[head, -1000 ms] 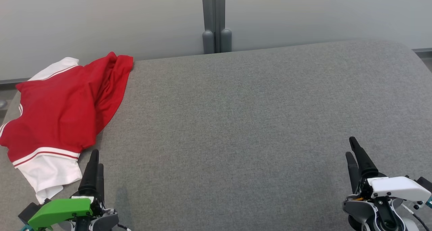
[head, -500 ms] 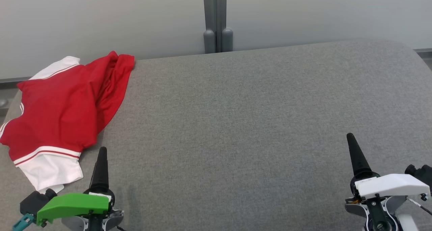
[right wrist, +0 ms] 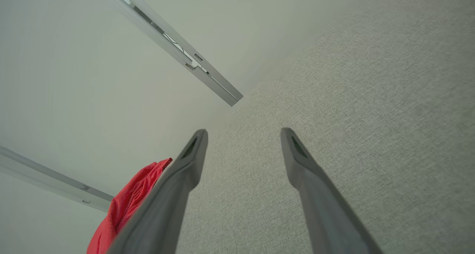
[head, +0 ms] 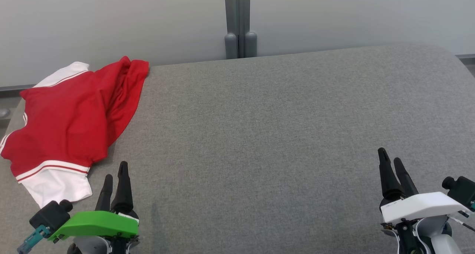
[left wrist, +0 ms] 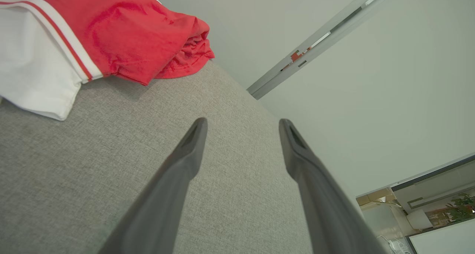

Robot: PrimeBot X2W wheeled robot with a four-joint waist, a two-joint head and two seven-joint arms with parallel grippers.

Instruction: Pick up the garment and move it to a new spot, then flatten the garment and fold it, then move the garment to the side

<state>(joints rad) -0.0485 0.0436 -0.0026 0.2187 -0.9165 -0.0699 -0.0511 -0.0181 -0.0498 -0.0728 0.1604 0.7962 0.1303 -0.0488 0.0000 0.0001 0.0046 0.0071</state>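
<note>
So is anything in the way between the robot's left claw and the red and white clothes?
No, nothing visible is in the way. The open left gripper is just beside the crumpled red and white fabric garment, near its white hem, with just the grey woven cushion top between them.

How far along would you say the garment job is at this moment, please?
Done: nothing clearly; the garment lies rumpled at the left end of the grey cushion, not flat or neatly folded. In hand: nothing; the left tool and right tool are both open and empty, apart from the cloth. Left, it seems: picking up, moving, flattening, folding, setting aside.
</note>
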